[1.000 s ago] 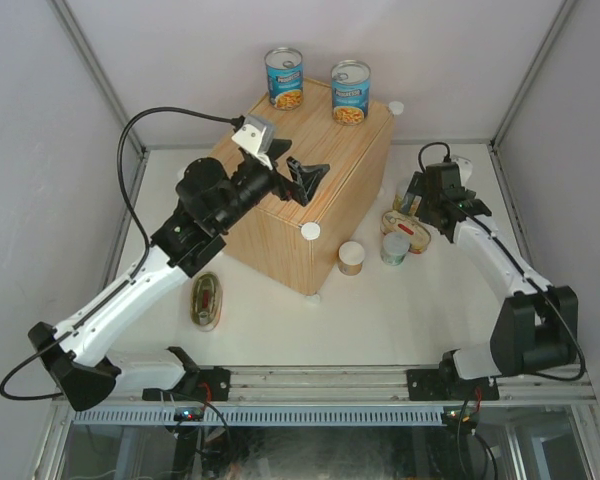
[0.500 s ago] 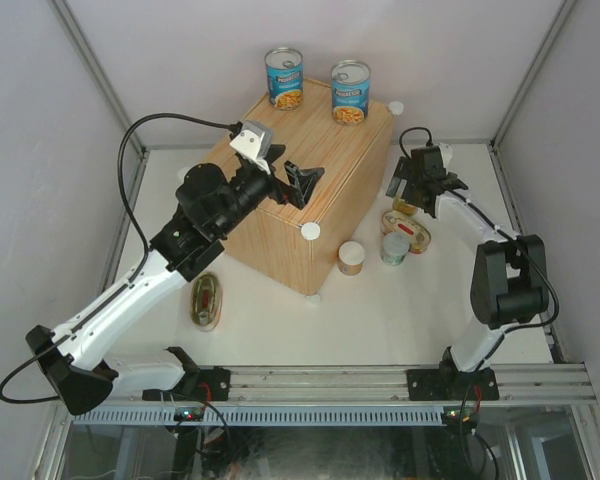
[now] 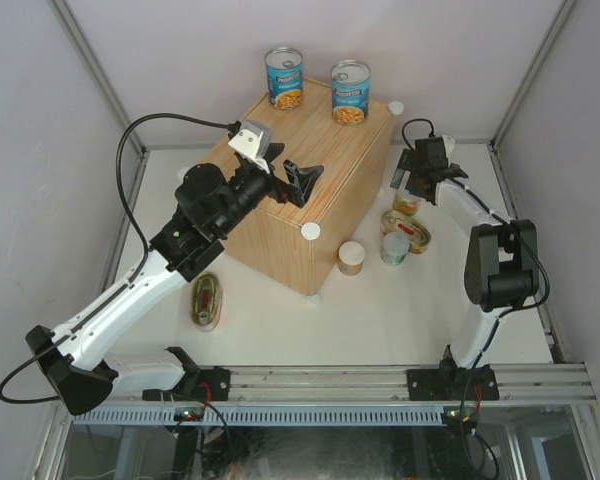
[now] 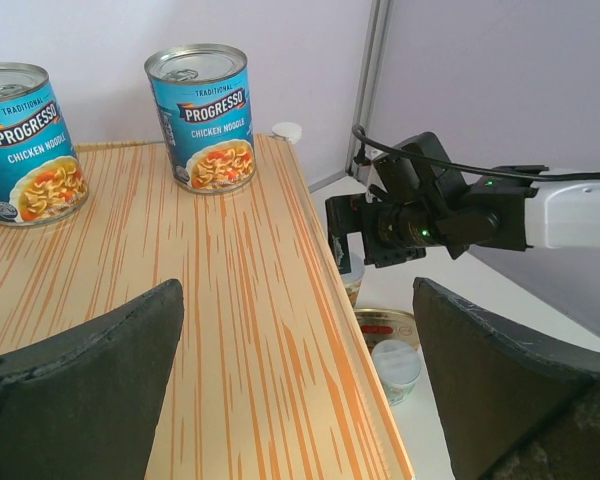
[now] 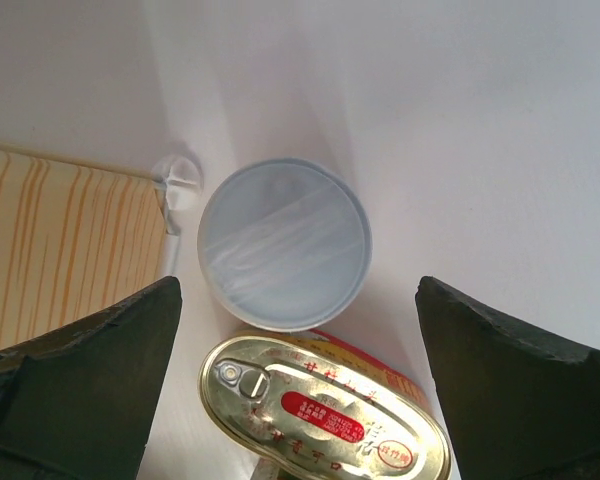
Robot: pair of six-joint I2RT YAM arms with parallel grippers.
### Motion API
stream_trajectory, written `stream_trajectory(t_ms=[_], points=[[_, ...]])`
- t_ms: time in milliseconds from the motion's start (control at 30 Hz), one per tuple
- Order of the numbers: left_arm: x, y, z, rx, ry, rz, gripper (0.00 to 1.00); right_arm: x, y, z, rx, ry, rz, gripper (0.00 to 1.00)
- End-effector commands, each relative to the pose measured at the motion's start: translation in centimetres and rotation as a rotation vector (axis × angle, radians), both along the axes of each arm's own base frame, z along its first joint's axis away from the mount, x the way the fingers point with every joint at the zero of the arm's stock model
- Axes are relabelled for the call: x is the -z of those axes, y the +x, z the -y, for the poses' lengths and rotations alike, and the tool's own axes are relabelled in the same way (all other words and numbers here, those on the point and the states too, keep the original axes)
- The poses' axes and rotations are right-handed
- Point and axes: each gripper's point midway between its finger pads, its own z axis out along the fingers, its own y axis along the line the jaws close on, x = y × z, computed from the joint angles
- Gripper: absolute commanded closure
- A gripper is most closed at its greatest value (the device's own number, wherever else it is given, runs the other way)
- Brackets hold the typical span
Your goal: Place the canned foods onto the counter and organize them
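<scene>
The right gripper (image 3: 406,186), wide open and empty, should drop centred over the pale-lidded can (image 5: 284,245), clearing the oval tin (image 5: 325,405)

1. The right hand (image 3: 408,185) has moved back toward the right side of the wood-grain worktop (image 3: 330,150), and is now over a small pale-lidded can (image 5: 284,243).
2. The right arm's elbow (image 3: 500,265) has folded inward and upward.
</scene>
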Motion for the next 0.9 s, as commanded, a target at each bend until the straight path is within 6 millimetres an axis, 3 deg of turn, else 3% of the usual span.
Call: stream_trajectory(t_ms=[0,433,600,767,867], points=[[-1.8,-0.2,-0.3,-0.009,-0.035,0.057,0.01,-0.8,1.5,-0.1,-0.018,0.0,0.026,0.0],[-0.7,0.0,-1.0,-0.031,-0.017,0.043,0.01,1.5,3.2,-0.1,-0.015,-0.011,-0.023,0.0],[-0.4,0.1,-1.5,-0.043,-0.014,0.039,0.01,2.0,3.7,-0.2,-0.017,-0.012,-0.033,0.04],[-0.2,0.0,-2.2,-0.056,-0.017,0.036,0.01,2.4,3.3,-0.2,-0.016,-0.004,-0.048,0.21],[-0.3,-0.1,-2.4,-0.061,-0.018,0.037,0.01,2.2,3.2,-0.1,-0.01,-0.006,-0.047,0.44]])
